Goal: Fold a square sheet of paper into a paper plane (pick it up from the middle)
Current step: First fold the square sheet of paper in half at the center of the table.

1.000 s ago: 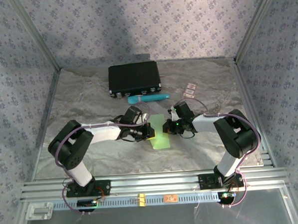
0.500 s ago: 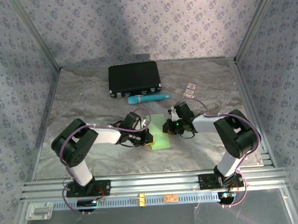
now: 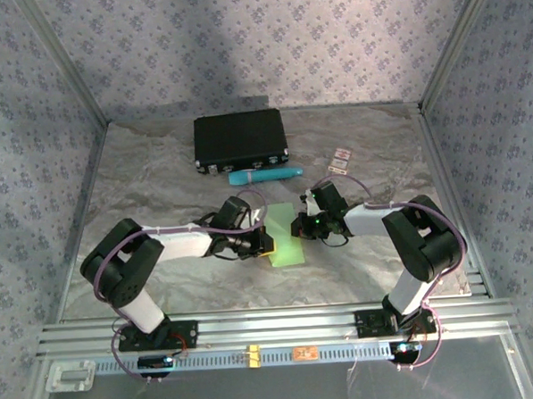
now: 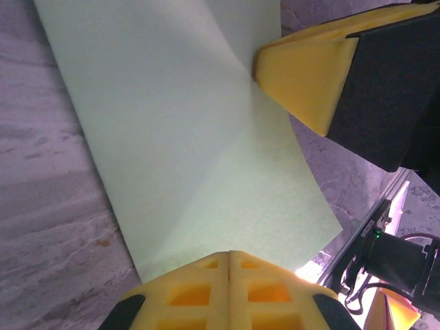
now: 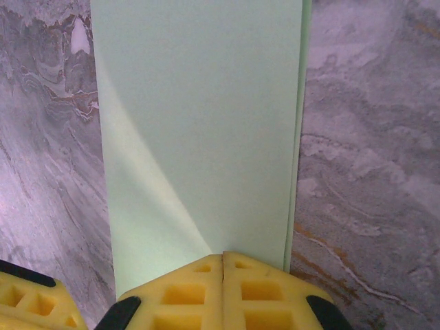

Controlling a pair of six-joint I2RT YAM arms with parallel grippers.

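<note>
The square sheet of paper, pale green, lies folded into a narrow strip on the marbled table between my two grippers. In the left wrist view the paper shows a diagonal crease. My left gripper is shut, its yellow tips resting on the strip's left long edge. From the opposite side my right gripper is shut too, its tip down on the paper. The right gripper's yellow finger touches the paper in the left wrist view.
A black case sits at the back of the table, with a teal tube just in front of it. Two small cards lie to the back right. Metal frame posts and a slotted rail border the table.
The left arm's elbow has swung out to the left and lower, while its gripper stayed at the paper's left edge. The right arm has not moved.
</note>
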